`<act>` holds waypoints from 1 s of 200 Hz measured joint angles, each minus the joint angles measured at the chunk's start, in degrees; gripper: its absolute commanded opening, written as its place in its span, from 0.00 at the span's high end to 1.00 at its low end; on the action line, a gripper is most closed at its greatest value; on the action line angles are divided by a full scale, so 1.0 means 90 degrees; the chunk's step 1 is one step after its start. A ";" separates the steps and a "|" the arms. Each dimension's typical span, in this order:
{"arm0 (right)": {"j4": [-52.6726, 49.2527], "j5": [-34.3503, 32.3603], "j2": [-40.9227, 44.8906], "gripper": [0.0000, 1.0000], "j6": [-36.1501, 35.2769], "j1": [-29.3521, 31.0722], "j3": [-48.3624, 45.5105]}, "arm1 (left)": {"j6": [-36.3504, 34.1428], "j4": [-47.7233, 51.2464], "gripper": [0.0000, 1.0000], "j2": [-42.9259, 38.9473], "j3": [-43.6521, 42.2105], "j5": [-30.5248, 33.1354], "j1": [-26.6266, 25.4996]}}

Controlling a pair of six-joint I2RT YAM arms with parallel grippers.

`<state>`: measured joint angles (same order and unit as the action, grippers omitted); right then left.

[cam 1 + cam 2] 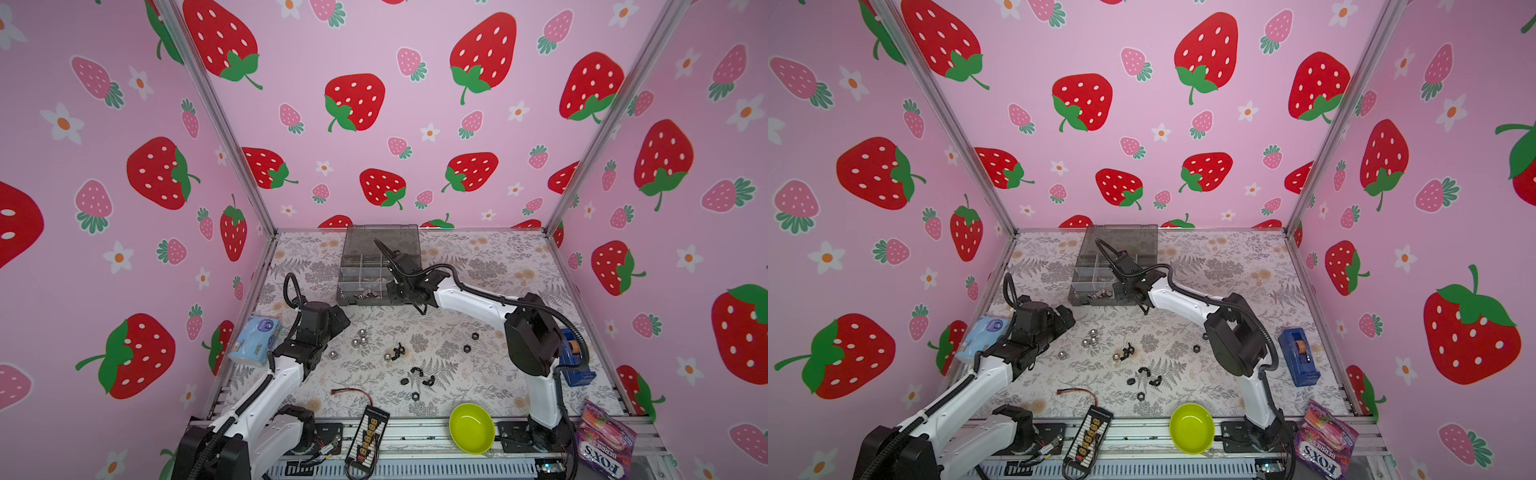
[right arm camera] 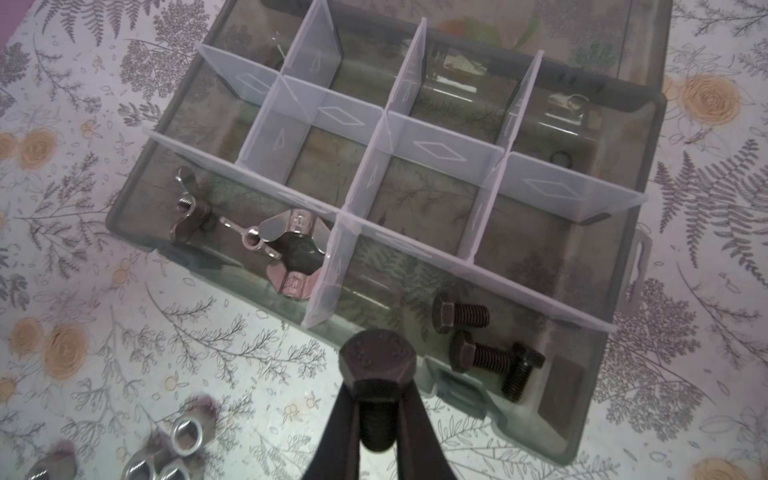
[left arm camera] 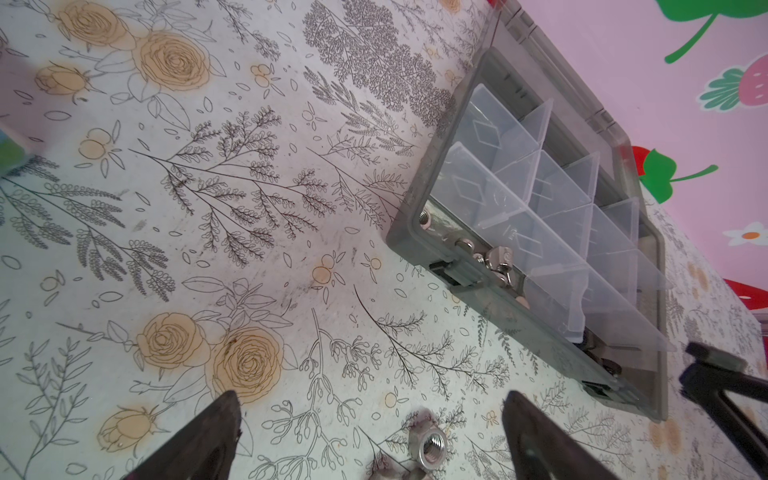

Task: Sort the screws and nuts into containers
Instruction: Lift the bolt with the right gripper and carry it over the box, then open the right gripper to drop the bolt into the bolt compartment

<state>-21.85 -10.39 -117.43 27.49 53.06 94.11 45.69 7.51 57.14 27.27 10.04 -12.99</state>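
Delivery of one screw to its compartment looks like the step in hand. In both top views the right gripper hangs at the near right corner of the organizer box, which stands open at the back of the table. Loose nuts, silver and black, lie scattered on the table between the arms. From this far off I cannot tell how the jaws stand. The left gripper sits low beside the silver pieces, well apart from the box. In the left wrist view the left gripper is spread wide and empty. A silver nut lies on the table between its fingers, touching neither. In the right wrist view the right gripper is pressed almost together and pinches a black screw by its shank, with the hexagonal head jutting past the tips. The screw appears to hang just short of the box's near wall. Behind that wall three black screws lie in the near right compartment, and silver wing nuts lie in the compartment next to it, across a thin divider. By my reckoning the next move calls for carrying the screw over the wall. It should stay on the screws' side of the divider, and the jaws should part only once the head is above that compartment.
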 measured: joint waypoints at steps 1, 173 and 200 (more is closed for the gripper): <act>-0.0002 0.0000 -0.0012 0.95 -0.0005 -0.0007 0.0012 | 0.0000 0.0000 0.01 0.0000 0.0000 0.0002 0.0000; 0.0000 0.0192 -0.0840 0.78 -0.0194 -0.0075 0.0457 | 0.0000 0.0022 0.01 -0.0012 0.0000 0.0002 0.0005; 0.0017 0.0197 -0.0840 0.71 -0.0204 -0.0075 0.0466 | 0.0002 0.0039 0.01 -0.0012 0.0000 0.0002 0.0005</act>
<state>-21.69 -8.62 -124.99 25.65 52.38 98.30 45.71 7.86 57.04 27.27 10.07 -12.95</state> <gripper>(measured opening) 0.266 0.993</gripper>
